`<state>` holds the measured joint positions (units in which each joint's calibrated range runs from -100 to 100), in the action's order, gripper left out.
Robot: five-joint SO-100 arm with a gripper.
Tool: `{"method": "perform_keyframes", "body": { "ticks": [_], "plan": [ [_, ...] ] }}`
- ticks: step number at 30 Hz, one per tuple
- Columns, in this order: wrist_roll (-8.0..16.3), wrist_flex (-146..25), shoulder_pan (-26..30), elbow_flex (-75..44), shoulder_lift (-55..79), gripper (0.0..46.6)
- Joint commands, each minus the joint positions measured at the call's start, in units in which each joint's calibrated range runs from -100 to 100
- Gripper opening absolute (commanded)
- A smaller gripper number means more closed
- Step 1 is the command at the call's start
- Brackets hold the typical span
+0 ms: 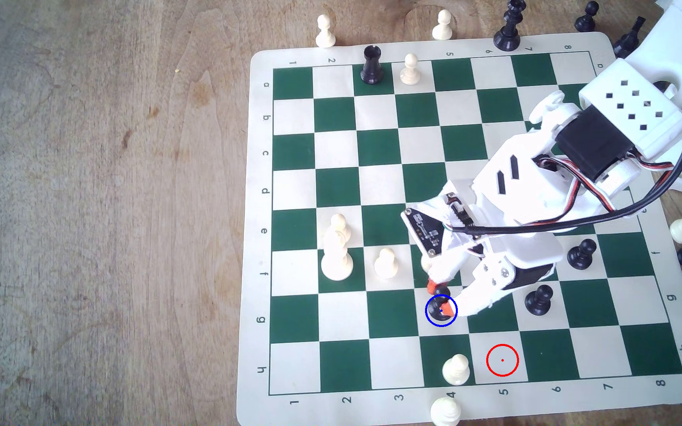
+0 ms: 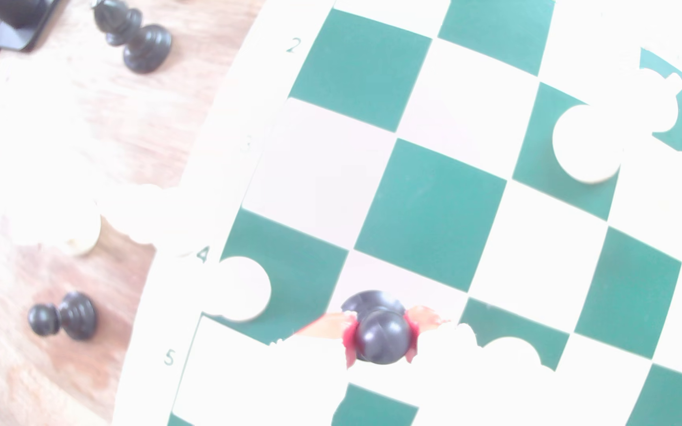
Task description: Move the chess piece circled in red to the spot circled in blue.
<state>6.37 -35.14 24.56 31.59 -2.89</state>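
Black pawn (image 1: 439, 302) between the claw (image 1: 440, 298) tips, inside the blue-ringed square (image 1: 452, 327).

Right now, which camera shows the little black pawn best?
The wrist view: the black pawn is close up, its round head squeezed between the claw's red fingertips. The exterior view shows the black pawn small, partly covered by the claw inside the blue ring.

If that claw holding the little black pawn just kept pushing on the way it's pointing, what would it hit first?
Probably the board itself: the gripper points down at the blue-ringed square, with the black pawn between its orange fingertips. The pawn's base would touch first, though its height above the square is unclear.
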Motion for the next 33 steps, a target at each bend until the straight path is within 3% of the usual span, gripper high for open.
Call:
{"method": "perform_keyframes", "body": {
  "ticks": [1, 25, 29, 30, 33],
  "plan": [
    [-0.39, 1.4, -0.43, -0.76, -0.17, 0.2],
    [-0.73, 2.63, -0.9, -0.22, 2.98, 0.3],
    [-0.73, 2.71, -0.9, -0.22, 2.81, 9.0],
    [-0.59, 2.71, -0.98, -0.22, 2.72, 15.0],
    [-0.49, 2.71, -0.98, -0.13, 2.55, 16.8]
  ]
}}
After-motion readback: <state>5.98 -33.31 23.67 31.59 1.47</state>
